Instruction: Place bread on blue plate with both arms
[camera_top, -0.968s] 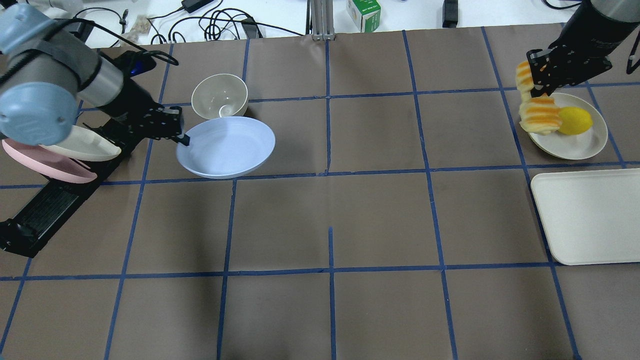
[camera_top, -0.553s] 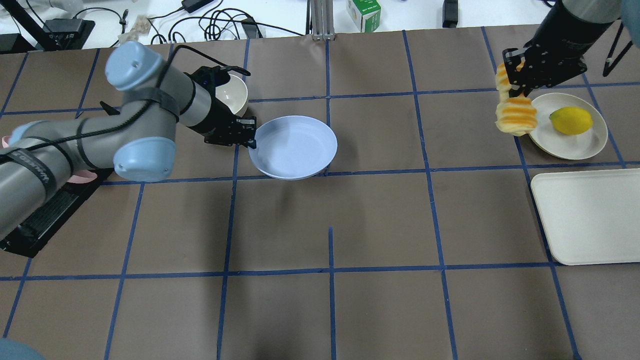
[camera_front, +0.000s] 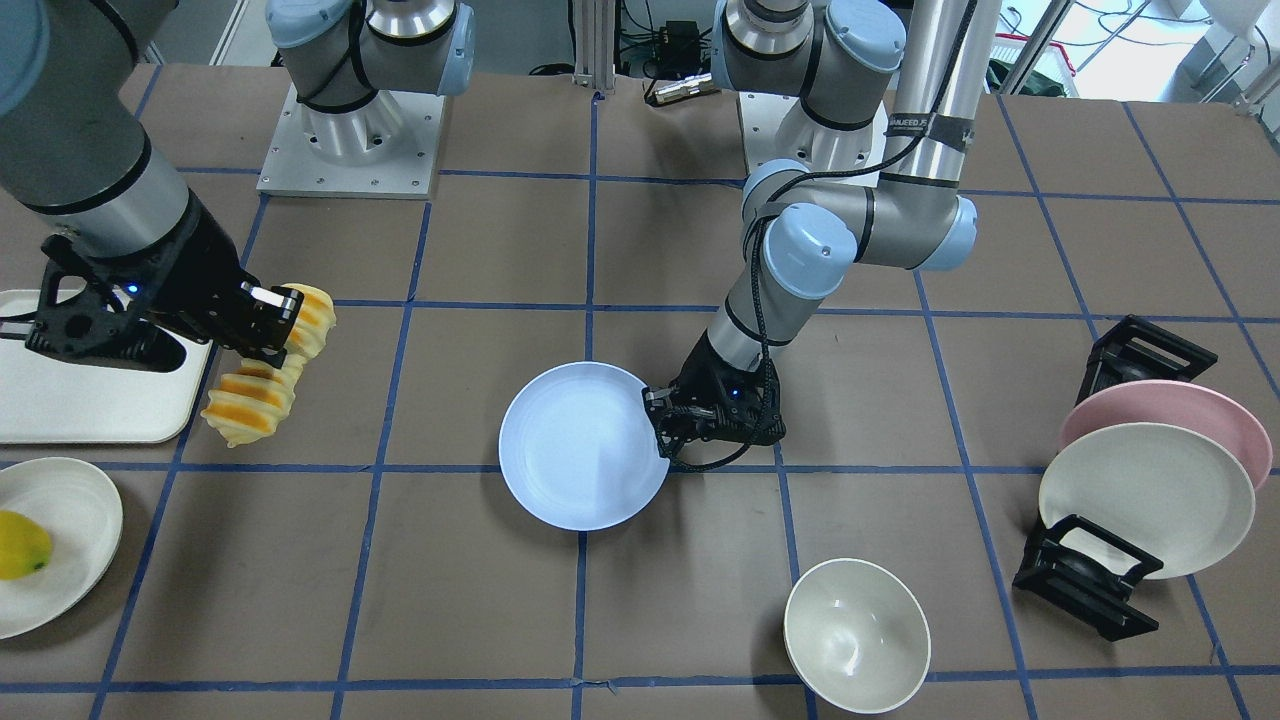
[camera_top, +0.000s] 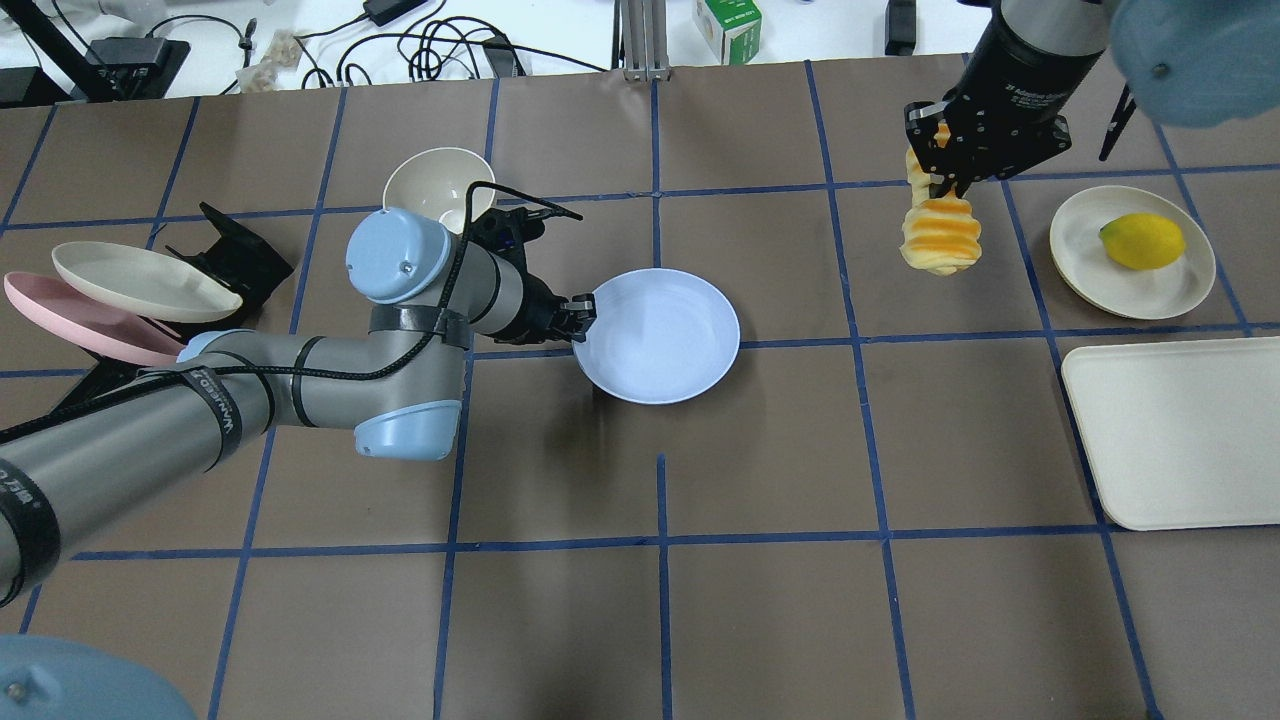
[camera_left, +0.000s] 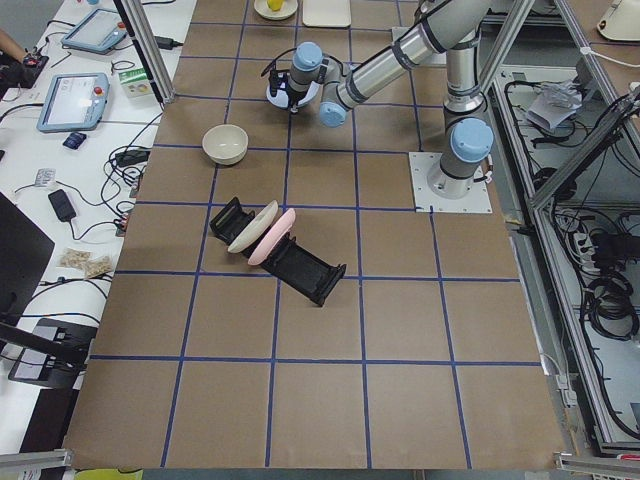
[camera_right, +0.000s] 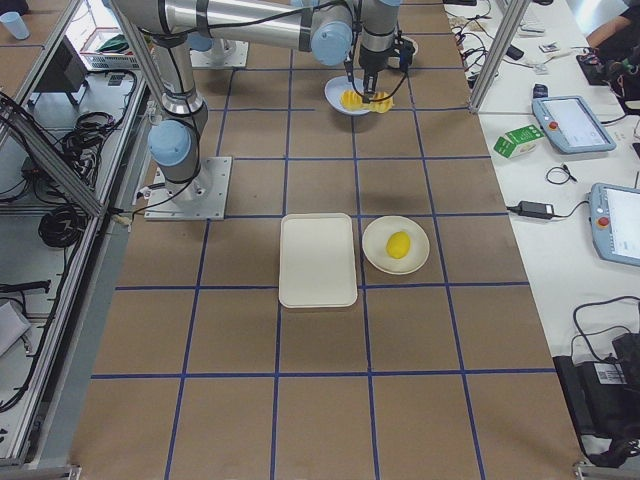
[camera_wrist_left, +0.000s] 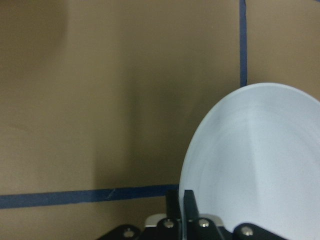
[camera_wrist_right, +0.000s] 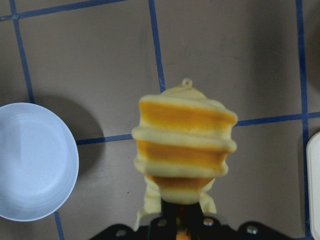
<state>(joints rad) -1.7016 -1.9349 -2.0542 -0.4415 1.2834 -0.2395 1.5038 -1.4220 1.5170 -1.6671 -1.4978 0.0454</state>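
The blue plate (camera_top: 660, 334) is held by its rim near the table's middle; it also shows in the front view (camera_front: 578, 445) and the left wrist view (camera_wrist_left: 255, 165). My left gripper (camera_top: 582, 310) is shut on the plate's rim, seen too in the front view (camera_front: 660, 420). The bread (camera_top: 941, 233), a ridged yellow-orange loaf, hangs above the table from my right gripper (camera_top: 940, 175), which is shut on its middle. The bread also shows in the front view (camera_front: 262, 380) and the right wrist view (camera_wrist_right: 182, 147). The bread is well to the right of the plate.
A cream bowl (camera_top: 438, 188) stands behind my left arm. A black rack holds a pink plate (camera_top: 90, 322) and a cream plate (camera_top: 140, 283) at the left. A cream plate with a yellow fruit (camera_top: 1142, 241) and a white tray (camera_top: 1180, 430) are at the right.
My left gripper has carried the blue plate rightward toward the table's middle. My right gripper has carried the bread left, away from the cream plate.
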